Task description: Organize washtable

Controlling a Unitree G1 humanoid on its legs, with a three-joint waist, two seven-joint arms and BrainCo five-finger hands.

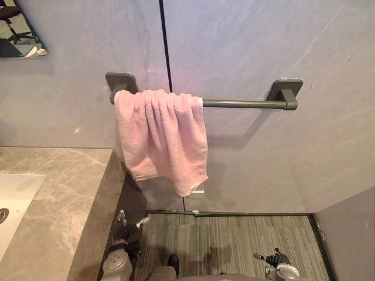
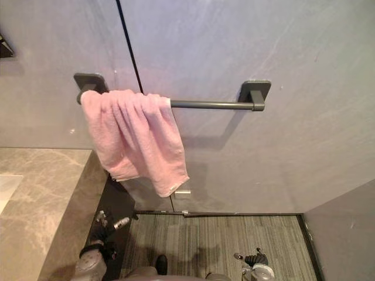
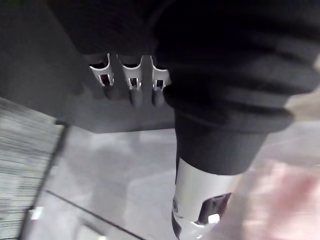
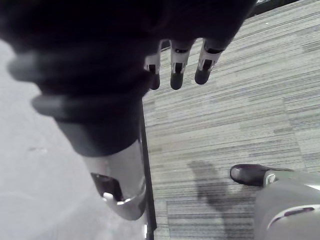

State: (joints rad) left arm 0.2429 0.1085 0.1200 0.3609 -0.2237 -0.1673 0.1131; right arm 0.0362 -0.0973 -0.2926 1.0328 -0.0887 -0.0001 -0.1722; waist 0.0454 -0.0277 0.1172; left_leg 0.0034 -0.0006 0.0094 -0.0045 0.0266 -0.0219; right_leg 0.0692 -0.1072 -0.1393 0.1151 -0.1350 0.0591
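A pink towel hangs bunched over the left end of a dark wall rail, and the rail's right half is bare. The marble washtable with a white sink lies at the left. My left hand hangs low beside the washtable's right side, well below the towel, with fingers relaxed and holding nothing. My right hand hangs low at the right over the floor, its fingers also loose and empty. A blurred edge of the pink towel shows in the left wrist view.
A mirror corner sits on the wall at the upper left. Grey striped carpet covers the floor below the rail. A grey side wall closes the space at the right.
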